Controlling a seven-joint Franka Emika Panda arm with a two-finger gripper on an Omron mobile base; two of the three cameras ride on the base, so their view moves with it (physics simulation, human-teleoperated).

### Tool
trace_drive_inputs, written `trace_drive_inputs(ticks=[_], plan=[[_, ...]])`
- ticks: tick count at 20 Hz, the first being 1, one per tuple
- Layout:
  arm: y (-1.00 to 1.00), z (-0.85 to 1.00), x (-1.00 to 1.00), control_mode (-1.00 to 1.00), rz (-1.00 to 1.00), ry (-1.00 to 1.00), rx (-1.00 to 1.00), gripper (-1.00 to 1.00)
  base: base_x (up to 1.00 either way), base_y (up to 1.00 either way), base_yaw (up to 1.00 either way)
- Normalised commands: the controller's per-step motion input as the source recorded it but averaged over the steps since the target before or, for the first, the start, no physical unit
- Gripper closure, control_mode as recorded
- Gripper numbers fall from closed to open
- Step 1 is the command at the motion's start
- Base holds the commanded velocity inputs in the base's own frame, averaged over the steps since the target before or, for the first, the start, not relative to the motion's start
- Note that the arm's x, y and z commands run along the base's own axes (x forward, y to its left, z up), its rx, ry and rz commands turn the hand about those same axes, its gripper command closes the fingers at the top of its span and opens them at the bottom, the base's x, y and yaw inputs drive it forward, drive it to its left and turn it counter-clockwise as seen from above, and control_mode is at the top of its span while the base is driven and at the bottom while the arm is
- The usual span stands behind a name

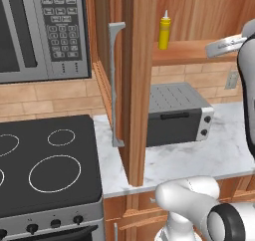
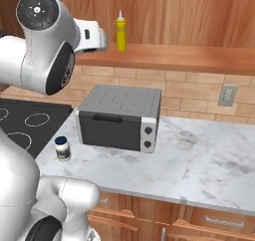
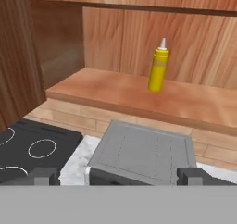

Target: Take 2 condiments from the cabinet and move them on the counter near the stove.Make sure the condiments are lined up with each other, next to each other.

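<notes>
A tall yellow squeeze bottle (image 3: 158, 70) with a white nozzle stands upright on the open cabinet's shelf (image 3: 111, 94); it is also in the base views (image 1: 164, 31) (image 2: 120, 32). The short white jar with a dark blue lid (image 2: 62, 148) stands on the marble counter (image 2: 199, 155), just right of the black stove (image 1: 50, 165). My gripper (image 3: 120, 177) is open with nothing between its widely spread fingertips (image 3: 44, 176). It hangs level with the shelf, well short of the bottle and above the toaster oven. My hand (image 2: 93, 38) is left of the bottle in the right base view.
A grey toaster oven (image 2: 119, 118) sits on the counter under the shelf, against the brick backsplash. The cabinet door (image 1: 133, 85) stands open edge-on, its grey bar handle (image 1: 116, 80) facing the stove. A microwave (image 1: 42, 31) hangs above the stove. A wall outlet (image 2: 227, 95) is at right.
</notes>
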Motion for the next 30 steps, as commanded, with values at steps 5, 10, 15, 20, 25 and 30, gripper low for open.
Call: trace_drive_inputs(ticks=[5, 10, 15, 20, 25, 30], plan=[[0.00, -0.04, 0.36, -1.00, -0.04, -0.23, 0.00, -1.00, 0.00, 0.00, 0.00], [0.00, 0.00, 0.65, -1.00, -0.13, 0.01, -0.01, -1.00, 0.00, 0.00, 0.00], [0.00, 0.07, 0.74, -1.00, -0.16, 0.16, -0.01, -1.00, 0.00, 0.00, 0.00], [0.00, 0.18, 0.73, -1.00, -0.13, 0.18, 0.00, -1.00, 0.00, 0.00, 0.00], [0.00, 0.08, 0.53, -1.00, -0.04, 0.03, 0.00, -1.00, 0.00, 0.00, 0.00], [0.00, 0.00, 0.47, -1.00, 0.00, 0.00, 0.00, -1.00, 0.00, 0.00, 0.00]])
